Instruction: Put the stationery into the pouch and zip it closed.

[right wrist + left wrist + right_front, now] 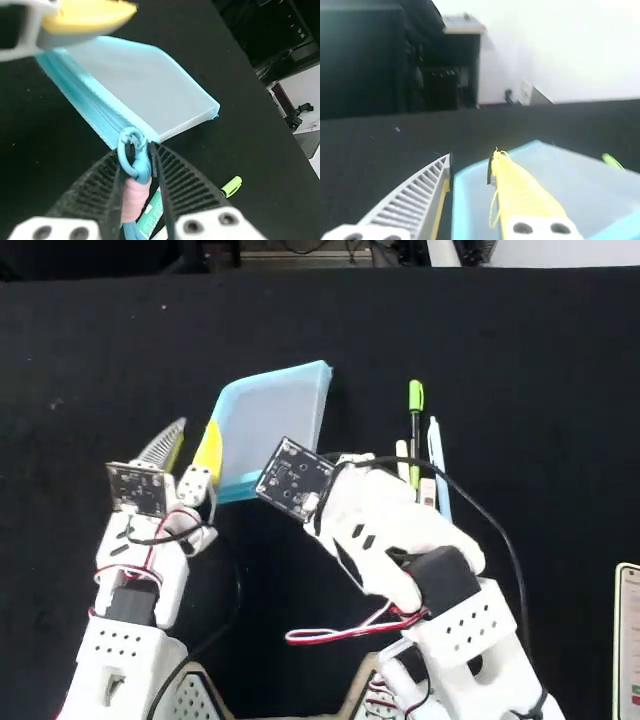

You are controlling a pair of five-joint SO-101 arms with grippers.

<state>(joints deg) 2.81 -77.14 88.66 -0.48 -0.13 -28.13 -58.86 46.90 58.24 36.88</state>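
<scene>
From above, the flat light-blue plastic pouch (275,420) is held up over the black desk (520,360). Thin pens (415,430) lie beside the pouch, nearer the right arm.

Left wrist view: the left pincer (470,156) is apart, straddling the pouch's corner.

Right wrist view: the right pincer (136,150) is clamped on the pouch's blue zip ring (131,136).

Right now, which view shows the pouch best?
The right wrist view: the pouch shows nearly whole, its zipper pull in the right gripper. The high view has its near edge covered; the left wrist view catches part of it.
</scene>
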